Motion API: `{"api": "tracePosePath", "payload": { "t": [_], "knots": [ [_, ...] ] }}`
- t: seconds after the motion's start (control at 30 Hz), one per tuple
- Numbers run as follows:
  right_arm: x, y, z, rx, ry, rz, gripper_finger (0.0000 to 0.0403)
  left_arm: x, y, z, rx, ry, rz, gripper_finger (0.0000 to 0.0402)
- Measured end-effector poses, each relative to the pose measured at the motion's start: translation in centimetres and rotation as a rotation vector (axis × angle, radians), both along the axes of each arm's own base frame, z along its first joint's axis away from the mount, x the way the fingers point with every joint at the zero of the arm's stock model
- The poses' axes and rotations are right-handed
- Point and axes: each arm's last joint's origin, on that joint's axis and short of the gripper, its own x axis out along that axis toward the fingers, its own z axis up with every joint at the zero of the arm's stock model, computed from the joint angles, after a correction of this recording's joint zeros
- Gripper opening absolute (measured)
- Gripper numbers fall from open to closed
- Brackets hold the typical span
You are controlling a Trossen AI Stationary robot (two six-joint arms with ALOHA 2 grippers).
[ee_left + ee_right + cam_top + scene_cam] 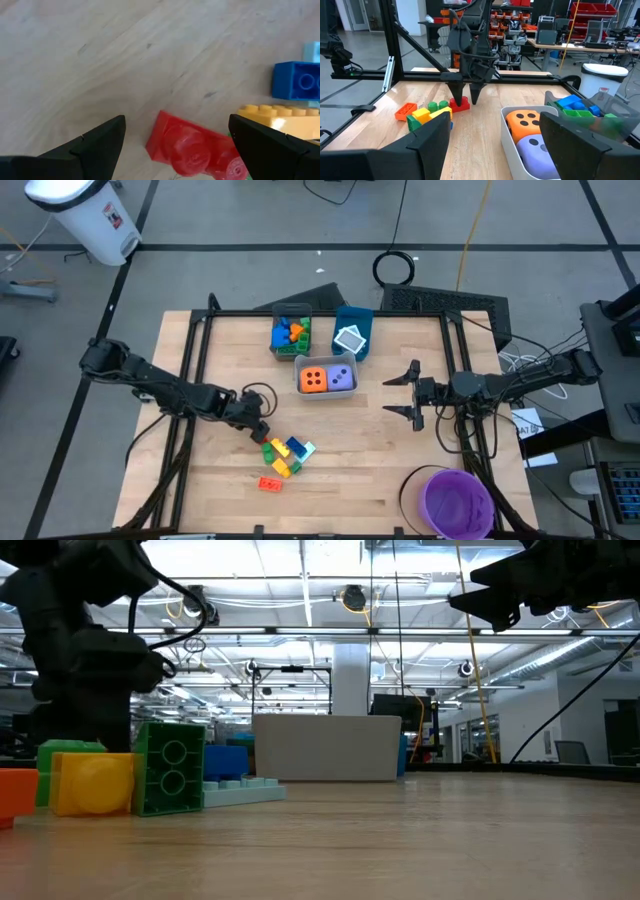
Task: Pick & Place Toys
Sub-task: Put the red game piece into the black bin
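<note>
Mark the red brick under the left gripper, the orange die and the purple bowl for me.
red brick (192, 150): left wrist view, on its studded top.
orange die (313, 379): high view, on its dotted top face.
purple bowl (432, 492): high view, on its rim.

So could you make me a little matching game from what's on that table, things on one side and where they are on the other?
Things:
1. orange die
2. red brick
3. white-teal tile
4. purple bowl

Places:
A. between the open fingers of the left hand
B. in the blue bin
C. at the table's near right corner, holding nothing
D. in the grey bin, beside the purple die

Pairs: 1-D, 2-A, 3-B, 4-C
</note>
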Motion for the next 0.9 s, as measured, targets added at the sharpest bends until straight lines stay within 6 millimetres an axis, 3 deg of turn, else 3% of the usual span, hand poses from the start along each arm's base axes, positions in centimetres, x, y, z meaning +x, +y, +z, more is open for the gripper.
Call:
{"api": "tracePosePath", "payload": {
  "t": [0.37, 0.7, 0.9],
  "knots": [
    [0.0, 0.0, 0.0, -0.008, 0.002, 0.000, 0.0279, -0.2, 0.1, -0.1, -0.032, 0.028, 0.091, 0.0345],
    [0.1, 0.0, -0.1, -0.029, 0.009, 0.000, 0.0279, 0.3, 0.0, 0.2, -0.040, -0.037, 0.091, 0.0208],
    [0.5, -0.1, -0.6, -0.038, 0.041, -0.077, 0.0279, 1.0, -0.1, 0.6, -0.007, -0.125, 0.056, 0.0150]
  ]
}}
